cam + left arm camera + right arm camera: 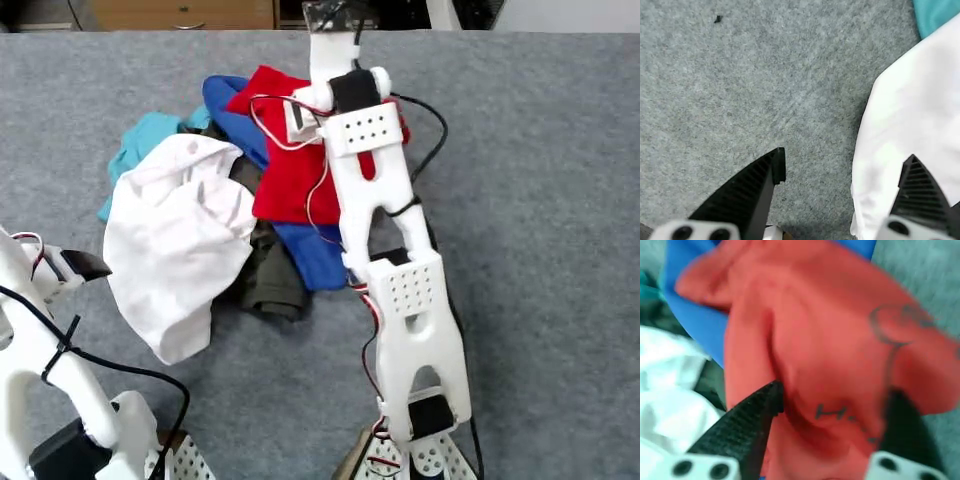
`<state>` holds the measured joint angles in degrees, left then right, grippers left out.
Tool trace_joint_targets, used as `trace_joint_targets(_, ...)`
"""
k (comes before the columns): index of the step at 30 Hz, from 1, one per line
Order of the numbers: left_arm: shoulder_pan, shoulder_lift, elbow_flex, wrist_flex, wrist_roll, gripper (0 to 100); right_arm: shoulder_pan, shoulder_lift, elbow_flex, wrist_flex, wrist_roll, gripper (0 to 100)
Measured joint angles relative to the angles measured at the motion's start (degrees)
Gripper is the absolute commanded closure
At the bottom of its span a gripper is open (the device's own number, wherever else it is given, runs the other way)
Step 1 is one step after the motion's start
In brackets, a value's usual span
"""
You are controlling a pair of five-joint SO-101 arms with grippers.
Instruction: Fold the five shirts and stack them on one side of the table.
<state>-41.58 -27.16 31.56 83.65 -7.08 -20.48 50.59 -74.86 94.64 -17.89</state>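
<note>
The right gripper (836, 392) is hanging directly over the red shirt (830, 325) with its jaws spread and a raised ridge of the cloth sitting between them, so the right arm is looking much the nearer for a straight drop and pinch. The red shirt is lying on top of the unfolded heap (230, 200), its long axis running roughly along that arm. The left gripper (846, 157), also spread, is sitting well apart from the red shirt, straddling the outer edge of the white shirt (910, 115).
</note>
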Motion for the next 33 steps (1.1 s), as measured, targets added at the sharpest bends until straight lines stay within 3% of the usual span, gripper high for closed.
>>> trace_joint_targets(2, -0.2, 0.0, 0.0, 0.0, 0.0, 64, 0.5, 0.0, -4.4, 0.0, 0.0, 92.8)
trace_joint_targets(5, -0.4, 0.0, 0.0, 0.0, 0.0, 64, 1.8, 0.0, -10.0, 0.0, 0.0, 99.8)
trace_joint_targets(11, -0.4, 0.0, 0.0, 0.2, 0.0, 64, 3.4, -0.7, -12.9, 2.5, 3.0, 96.6)
trace_joint_targets(13, -0.4, 0.0, 0.0, 0.4, 0.0, 64, 3.3, -0.7, -12.8, 3.8, 3.9, 89.4)
trace_joint_targets(17, -0.4, 0.0, 0.0, 0.4, 0.0, 64, 3.8, -0.3, -8.9, 4.0, 3.6, 62.1)
trace_joint_targets(20, -0.4, 0.0, 0.3, 0.4, 0.0, 64, 3.7, 3.3, -6.5, 4.0, -0.9, 47.9)
trace_joint_targets(23, -0.4, 0.0, 2.2, 0.4, 0.0, 64, 3.6, 8.2, -6.2, 2.7, -4.0, 59.9)
trace_joint_targets(26, -0.4, 0.0, 3.5, 0.4, 0.0, 64, 3.8, 10.1, -7.1, 2.2, -4.5, 99.0)
trace_joint_targets(29, -0.4, 0.0, 3.7, 0.4, 0.0, 64, 3.8, 10.2, -12.4, 2.1, -2.1, 92.3)
trace_joint_targets(31, -0.4, 0.0, 3.7, 0.4, 0.0, 64, 3.8, 10.2, -16.3, 2.4, -0.7, 98.9)
trace_joint_targets(33, -0.4, 0.0, 3.7, 0.4, 0.0, 64, 4.0, 9.2, -17.5, 2.5, -0.2, 98.8)
